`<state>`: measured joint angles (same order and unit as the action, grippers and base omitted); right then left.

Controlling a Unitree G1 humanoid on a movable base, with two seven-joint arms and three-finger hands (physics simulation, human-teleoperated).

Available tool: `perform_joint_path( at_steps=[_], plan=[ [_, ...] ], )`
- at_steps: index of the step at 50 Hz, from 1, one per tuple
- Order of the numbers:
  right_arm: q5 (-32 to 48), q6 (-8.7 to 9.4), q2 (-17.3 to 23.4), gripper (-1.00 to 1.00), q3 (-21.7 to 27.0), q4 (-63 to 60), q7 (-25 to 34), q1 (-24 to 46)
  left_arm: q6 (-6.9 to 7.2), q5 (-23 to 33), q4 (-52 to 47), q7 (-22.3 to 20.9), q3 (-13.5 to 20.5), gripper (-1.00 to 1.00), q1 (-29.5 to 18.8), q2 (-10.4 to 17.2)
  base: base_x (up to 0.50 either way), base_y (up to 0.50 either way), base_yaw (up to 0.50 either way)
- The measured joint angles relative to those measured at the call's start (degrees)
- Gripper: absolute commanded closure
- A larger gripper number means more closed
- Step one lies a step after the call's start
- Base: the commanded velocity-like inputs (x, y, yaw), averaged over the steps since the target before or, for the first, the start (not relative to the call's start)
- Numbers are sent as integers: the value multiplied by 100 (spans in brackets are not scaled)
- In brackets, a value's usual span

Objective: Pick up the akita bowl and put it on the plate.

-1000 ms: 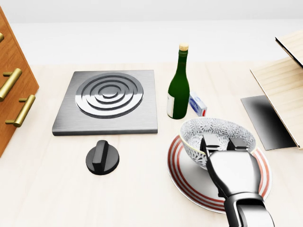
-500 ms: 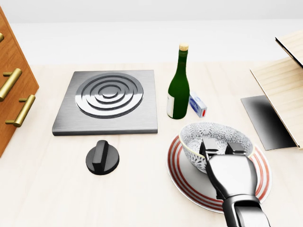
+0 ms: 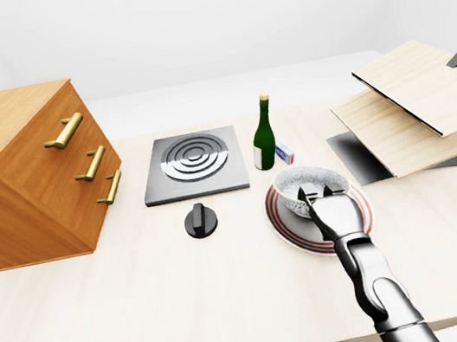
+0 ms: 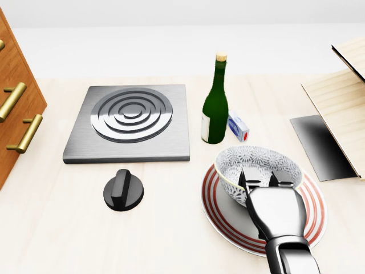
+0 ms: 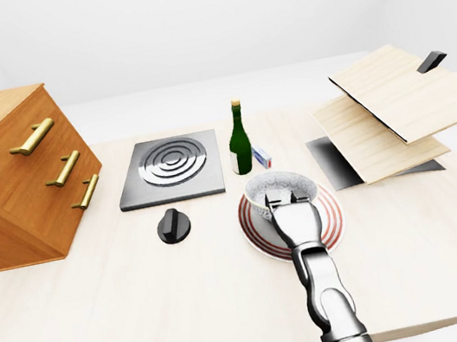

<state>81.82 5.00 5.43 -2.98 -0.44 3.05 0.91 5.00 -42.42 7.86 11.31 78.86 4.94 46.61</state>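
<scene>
White porcelain speckled grey-blue inside and out, the akita bowl (image 4: pixel 256 160) rests on the plate (image 4: pixel 222 220), a pale disc ringed with red bands. In the head view the bowl covers the plate's upper part. Its rim looks slightly tipped, and the hand hides whether its base lies flat.

The right hand (image 4: pixel 261 182) enters from the bottom edge of the head view, with a silver palm over the plate's lower half. Its dark fingers (image 4: pixel 245 181) hook over the bowl's lower rim and grip it.

Just past the fingertips, up and a little left of the hand in the head view, stands a green bottle (image 4: pixel 215 108), upright, with a pale label and cork. A small blue, white and red box (image 4: pixel 238 127) lies beside the bottle, directly above the bowl and apart from it.

Left of the hand, a black knob (image 4: pixel 123 190) sits on the pale wooden counter (image 4: pixel 57 228). Above the knob lies a square steel burner plate (image 4: pixel 131 120) with concentric rings.

Far left of the hand, in the left-eye view, is a wooden drawer cabinet (image 3: pixel 28 178) with brass handles.

To the hand's right, stacked light wooden boards (image 3: pixel 411 105) slope over a dark sheet (image 4: pixel 319 145) lying on the counter.
</scene>
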Motion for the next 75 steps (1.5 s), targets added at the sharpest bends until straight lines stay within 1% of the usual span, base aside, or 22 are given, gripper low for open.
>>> perform_joint_path(
  at_steps=[10,11,26,36,44,52,59,65,68,70,72,75],
  plan=[
    [-41,0,24,100,-19,107,-152,18,0,-4,38,2,-44,-100,1,-12,0,0,0],
    [-37,0,24,-100,-22,112,-162,17,0,-5,39,3,-45,-100,1,-12,0,0,0],
    [-135,0,32,-100,-33,68,-78,-67,0,-23,-2,17,4,-100,22,3,0,0,0],
    [-37,0,27,-100,-37,-299,236,-195,0,-23,-34,26,40,-100,23,16,0,0,0],
    [209,0,-13,-100,-48,-1002,776,-348,0,-23,-45,25,49,-100,21,16,0,0,0],
    [578,0,-134,-100,-130,-2089,1590,-642,0,-22,-46,25,40,-100,16,10,0,0,0],
    [1173,0,-362,-100,-517,-3398,2654,-947,0,-22,-45,29,24,-100,10,5,0,0,0],
    [1831,0,-614,-100,-1114,-4396,3635,-1061,0,-22,-49,30,5,-100,5,-9,0,0,0],
    [2157,-2,-770,-100,-1442,-4795,3695,-967,0,-28,-54,29,3,-100,9,-16,0,0,0],
    [2330,-45,-868,-100,-1598,-5006,3695,-833,0,-30,-60,28,6,-100,13,-20,0,0,0],
    [2472,-137,-998,-100,-1694,-5176,3695,-578,0,-32,-65,28,12,-100,17,-22,0,0,0],
    [2638,-339,-1228,-100,-1741,-5377,3695,13,0,-38,-79,28,27,-100,24,-21,0,0,0]
  ],
)
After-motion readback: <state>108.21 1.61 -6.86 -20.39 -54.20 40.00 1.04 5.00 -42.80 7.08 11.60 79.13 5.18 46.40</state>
